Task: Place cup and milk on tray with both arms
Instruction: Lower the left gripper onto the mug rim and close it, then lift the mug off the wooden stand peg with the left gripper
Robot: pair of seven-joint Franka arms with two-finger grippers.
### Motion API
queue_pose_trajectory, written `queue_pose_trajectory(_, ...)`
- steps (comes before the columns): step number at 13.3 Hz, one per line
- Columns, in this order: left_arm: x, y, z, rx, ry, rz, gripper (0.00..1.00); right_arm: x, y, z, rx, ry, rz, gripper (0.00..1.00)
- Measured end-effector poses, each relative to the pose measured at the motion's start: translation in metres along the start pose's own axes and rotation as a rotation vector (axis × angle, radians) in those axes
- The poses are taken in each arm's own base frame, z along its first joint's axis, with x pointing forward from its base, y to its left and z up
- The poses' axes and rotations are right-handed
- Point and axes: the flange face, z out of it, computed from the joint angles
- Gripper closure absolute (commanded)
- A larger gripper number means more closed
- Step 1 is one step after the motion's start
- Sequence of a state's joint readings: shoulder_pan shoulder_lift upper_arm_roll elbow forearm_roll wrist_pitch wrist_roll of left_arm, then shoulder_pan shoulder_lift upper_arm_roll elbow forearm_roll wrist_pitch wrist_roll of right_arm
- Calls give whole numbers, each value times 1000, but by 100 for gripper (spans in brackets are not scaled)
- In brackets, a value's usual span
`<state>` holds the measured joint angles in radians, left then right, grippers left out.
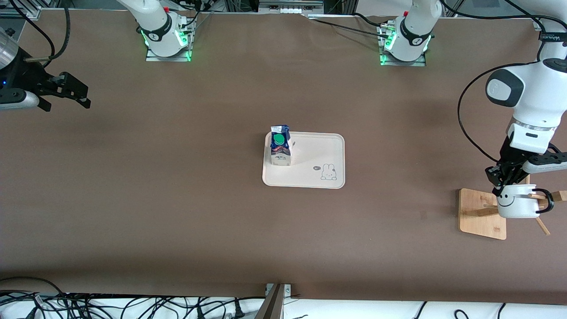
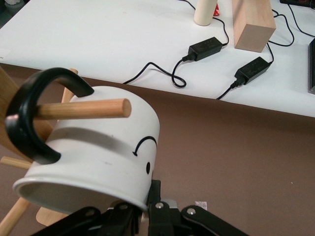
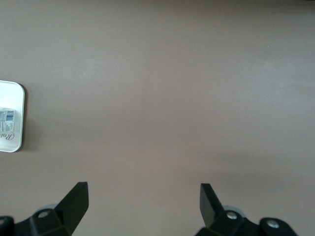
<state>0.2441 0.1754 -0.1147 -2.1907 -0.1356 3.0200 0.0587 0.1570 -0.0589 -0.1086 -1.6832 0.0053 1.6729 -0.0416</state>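
The white smiley cup hangs by its black handle on a peg of the wooden rack at the left arm's end of the table. My left gripper is shut on the cup's rim. In the left wrist view the cup lies on its side with the peg through its handle, and the left gripper pinches its wall. The milk stands upright on the cream tray, at the tray's edge toward the right arm's end. My right gripper waits open and empty over bare table; the right wrist view shows it wide open, with the tray and the milk at the edge.
The rack stands near the table's edge at the left arm's end. Black cables lie along the table edge nearest the front camera. The left wrist view shows a white surface past the table edge with power adapters and a wooden block.
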Motion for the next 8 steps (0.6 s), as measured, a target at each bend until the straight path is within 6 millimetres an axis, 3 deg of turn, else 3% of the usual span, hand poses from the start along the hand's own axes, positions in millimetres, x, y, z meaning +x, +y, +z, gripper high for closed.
queue_pose_trajectory(8, 3, 24, -10, -29, -12, 29, 100, 0, 0, 0, 0, 0, 0, 0)
